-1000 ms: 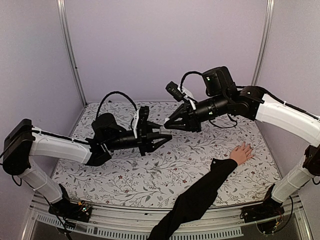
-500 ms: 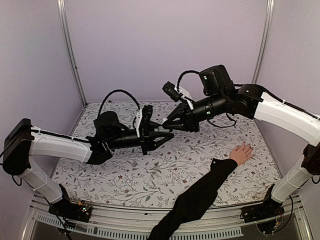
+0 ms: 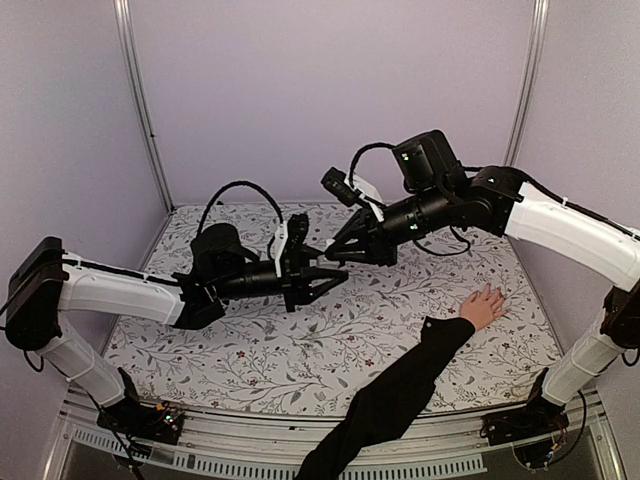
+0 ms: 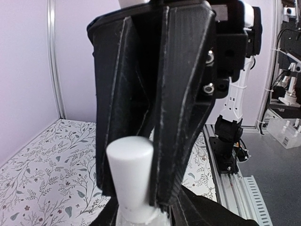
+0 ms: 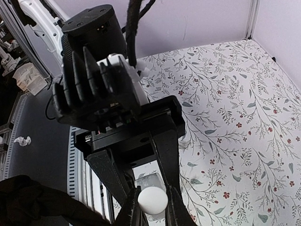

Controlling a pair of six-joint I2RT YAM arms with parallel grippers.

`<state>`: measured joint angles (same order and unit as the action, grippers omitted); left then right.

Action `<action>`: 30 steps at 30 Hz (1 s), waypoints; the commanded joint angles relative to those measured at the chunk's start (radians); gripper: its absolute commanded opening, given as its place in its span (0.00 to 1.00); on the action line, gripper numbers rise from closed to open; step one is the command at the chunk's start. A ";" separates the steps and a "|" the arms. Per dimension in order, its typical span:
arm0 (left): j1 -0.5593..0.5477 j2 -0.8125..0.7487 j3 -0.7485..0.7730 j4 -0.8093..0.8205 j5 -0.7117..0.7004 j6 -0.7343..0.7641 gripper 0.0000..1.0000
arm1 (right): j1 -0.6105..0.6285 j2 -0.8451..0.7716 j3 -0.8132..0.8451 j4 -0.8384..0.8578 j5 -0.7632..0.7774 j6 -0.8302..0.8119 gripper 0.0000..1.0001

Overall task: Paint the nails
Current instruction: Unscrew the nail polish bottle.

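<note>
Above the table's middle the two grippers meet tip to tip. My left gripper (image 3: 335, 272) is shut on a small pale translucent bottle (image 5: 149, 180), whose neck shows low in the left wrist view (image 4: 136, 217). Around the bottle's white cap (image 4: 130, 174) my right gripper (image 3: 326, 257) is shut, its fingers (image 5: 172, 207) pressing the cap (image 5: 153, 201) from both sides. A light-skinned hand (image 3: 485, 305) with spread fingers and a long black sleeve (image 3: 400, 390) lies flat on the table at the right. Its nails are too small to make out.
A floral cloth (image 3: 300, 350) covers the table. Lilac walls with metal posts (image 3: 140, 100) close it in at the back and sides. The sleeve crosses the near right part of the table. A rail (image 3: 250, 455) runs along the near edge.
The right gripper has shifted a little to the left and the left gripper has barely moved. Both stay joined at the bottle. The hand has not moved.
</note>
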<state>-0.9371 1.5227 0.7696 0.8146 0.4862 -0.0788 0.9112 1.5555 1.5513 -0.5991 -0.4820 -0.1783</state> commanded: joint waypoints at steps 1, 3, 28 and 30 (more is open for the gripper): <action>-0.015 -0.017 0.001 -0.020 0.032 0.003 0.30 | -0.008 0.008 0.043 -0.004 0.061 -0.028 0.00; -0.013 -0.019 -0.005 -0.015 0.028 -0.003 0.31 | -0.008 0.007 0.044 -0.011 0.064 -0.030 0.00; -0.004 -0.043 -0.024 -0.021 -0.003 -0.003 0.24 | -0.008 0.014 0.059 -0.050 0.094 -0.050 0.00; -0.002 -0.043 -0.023 -0.016 -0.005 -0.007 0.20 | -0.008 0.016 0.061 -0.052 0.094 -0.051 0.00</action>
<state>-0.9340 1.5040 0.7578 0.7860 0.4522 -0.0875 0.9161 1.5600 1.5791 -0.6579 -0.4370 -0.2150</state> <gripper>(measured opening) 0.231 0.132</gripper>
